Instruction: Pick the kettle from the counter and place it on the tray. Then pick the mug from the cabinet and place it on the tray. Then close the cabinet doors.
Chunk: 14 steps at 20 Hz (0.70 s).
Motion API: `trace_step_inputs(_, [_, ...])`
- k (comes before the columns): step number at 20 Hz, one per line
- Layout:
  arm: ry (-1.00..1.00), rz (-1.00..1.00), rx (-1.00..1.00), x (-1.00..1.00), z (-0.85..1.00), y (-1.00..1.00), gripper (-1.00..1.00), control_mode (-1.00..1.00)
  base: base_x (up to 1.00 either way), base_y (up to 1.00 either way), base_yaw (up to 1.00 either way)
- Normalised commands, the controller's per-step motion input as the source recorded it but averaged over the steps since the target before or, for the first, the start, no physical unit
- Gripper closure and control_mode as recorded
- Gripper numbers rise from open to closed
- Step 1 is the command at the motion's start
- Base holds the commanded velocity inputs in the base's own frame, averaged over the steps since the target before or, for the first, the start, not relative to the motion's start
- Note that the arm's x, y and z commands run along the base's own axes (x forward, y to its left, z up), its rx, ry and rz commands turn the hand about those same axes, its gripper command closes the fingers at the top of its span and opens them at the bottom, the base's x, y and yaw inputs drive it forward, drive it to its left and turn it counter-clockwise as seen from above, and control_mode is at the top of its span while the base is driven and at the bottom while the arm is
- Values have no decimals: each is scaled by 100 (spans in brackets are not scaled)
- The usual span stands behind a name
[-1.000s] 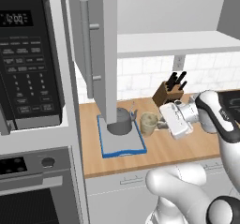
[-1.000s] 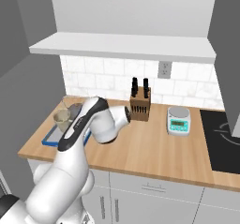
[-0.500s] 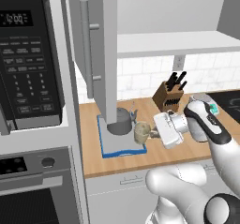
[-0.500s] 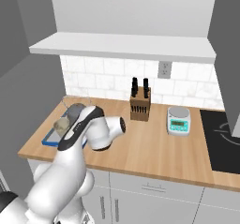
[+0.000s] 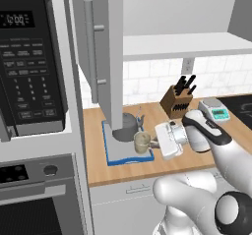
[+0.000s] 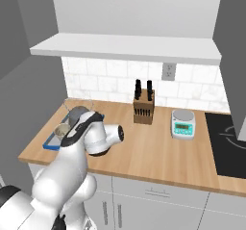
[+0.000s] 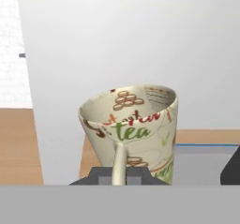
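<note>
My gripper (image 5: 153,141) is shut on the handle of the beige mug (image 5: 142,141), which it holds upright and slightly tilted over the right part of the blue-rimmed tray (image 5: 129,160). In the hand view the mug (image 7: 136,124) has "tea" lettering, and my gripper (image 7: 119,174) clamps its handle. I cannot tell whether the mug touches the tray (image 7: 201,160). The dark grey kettle (image 5: 127,125) stands on the tray's back half, partly behind the open cabinet door (image 5: 114,57). From the right I see the kettle (image 6: 77,113), the mug (image 6: 61,129) and the tray (image 6: 49,143) beside my arm.
The open door, with its bar handle (image 5: 89,57), hangs over the tray's left side. The cabinet shelf (image 5: 187,44) is above the counter (image 5: 197,155). A knife block (image 5: 177,101) and a scale (image 5: 216,112) stand at the back right. A black microwave (image 5: 29,57) is to the left.
The arm has carried the mug leftward and down, from beside the tray to over its right part next to the kettle.
</note>
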Motion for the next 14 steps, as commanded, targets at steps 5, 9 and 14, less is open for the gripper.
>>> trace_step_inputs(5, [0, 0, 0, 29, -25, 5, 100, -100, 0, 0, 0])
trace_step_inputs(9, [0, 0, 0, 28, -28, 4, 100, -100, 0, 0, 0])
trace_step_inputs(14, [0, 1, 0, 25, -34, 1, 100, -100, 0, 0, 0])
